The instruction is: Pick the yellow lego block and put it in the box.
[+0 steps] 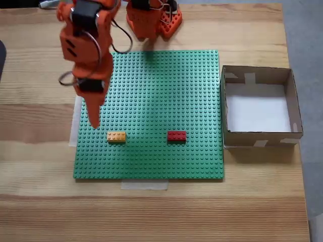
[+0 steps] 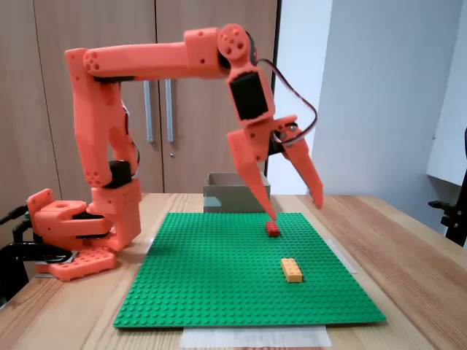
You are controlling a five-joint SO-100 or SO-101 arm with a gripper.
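I see the wooden table (image 1: 40,201) carrying a green studded baseplate (image 1: 151,101), and beside its right edge in a fixed view the box (image 1: 260,136), cardboard with a white floor. My orange arm (image 2: 146,62) hangs above the plate, its gripper (image 2: 295,211) partly open and holding nothing. The yellow lego block (image 1: 116,136) lies on the plate near the fingertip, with the red brick (image 1: 176,135) well apart. I read no writing anywhere.

A little red brick (image 1: 176,135) is sitting on the green studded baseplate (image 1: 151,156), which is lying flat on a wooden table (image 1: 151,212). Wooden cabinet doors (image 2: 95,87) are standing behind.
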